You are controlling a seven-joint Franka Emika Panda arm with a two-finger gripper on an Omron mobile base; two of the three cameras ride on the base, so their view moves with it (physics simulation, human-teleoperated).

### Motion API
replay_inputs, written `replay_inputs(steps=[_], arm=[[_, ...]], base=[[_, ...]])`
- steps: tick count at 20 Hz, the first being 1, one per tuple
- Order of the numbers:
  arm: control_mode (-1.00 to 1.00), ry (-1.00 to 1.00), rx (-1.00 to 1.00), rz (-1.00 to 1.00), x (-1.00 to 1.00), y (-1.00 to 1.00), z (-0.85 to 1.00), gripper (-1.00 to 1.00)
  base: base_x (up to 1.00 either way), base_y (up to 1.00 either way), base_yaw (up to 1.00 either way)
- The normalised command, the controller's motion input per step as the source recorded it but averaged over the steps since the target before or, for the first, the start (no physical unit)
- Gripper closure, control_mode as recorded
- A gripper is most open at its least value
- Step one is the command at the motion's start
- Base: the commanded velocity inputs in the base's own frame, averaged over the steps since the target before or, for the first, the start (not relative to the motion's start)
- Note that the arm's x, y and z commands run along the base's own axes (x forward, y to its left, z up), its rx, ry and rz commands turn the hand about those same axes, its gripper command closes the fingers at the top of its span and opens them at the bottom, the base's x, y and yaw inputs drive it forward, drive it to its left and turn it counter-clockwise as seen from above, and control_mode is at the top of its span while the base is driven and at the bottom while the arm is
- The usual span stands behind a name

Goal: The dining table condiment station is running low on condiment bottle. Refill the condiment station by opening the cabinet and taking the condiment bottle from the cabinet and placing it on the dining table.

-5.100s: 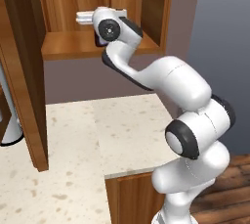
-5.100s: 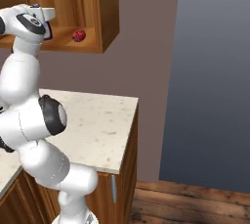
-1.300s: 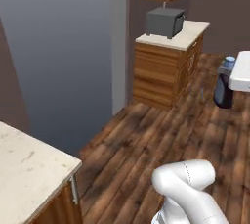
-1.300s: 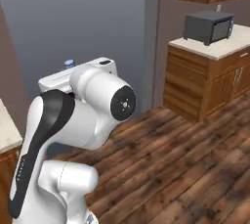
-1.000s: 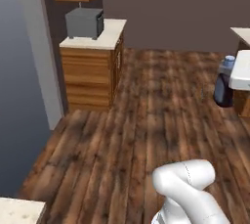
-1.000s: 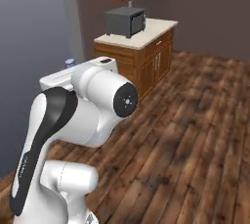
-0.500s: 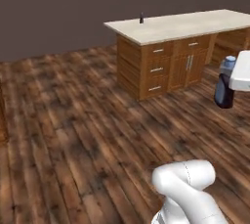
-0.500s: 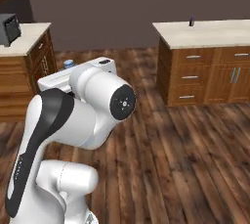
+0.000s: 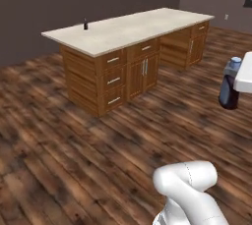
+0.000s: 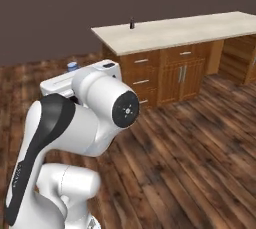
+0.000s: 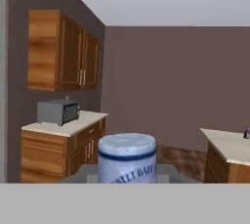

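Bottle [image 11: 127,158]: pale label below the cap carries dark lettering, partly legible as "ALLY BABY". No other readable text or numbers.

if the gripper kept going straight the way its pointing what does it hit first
Beyond the bottle it holds, the way looks free across open floor to the far purple wall; depth is hard to judge.

Navy condiment bottle [image 9: 229,87] wears a pale blue-grey cap; the table [image 9: 129,28] shows beige speckled stone over reddish-brown wood, a dark slim bottle [image 9: 85,24] at its ten o'clock, the floor [image 9: 69,155] dark-brown planked.
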Motion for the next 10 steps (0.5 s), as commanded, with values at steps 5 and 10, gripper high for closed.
replay_inputs(steps=[5,10], arm=[[1.0,0.0,0.0,0.0,0.0,0.0,0.0,1.0],[1.0,0.0,0.0,0.0,0.0,0.0,0.0,1.0]], base=[[1.0,0.95,-0.4],[1.0,1.0,-0.33]])
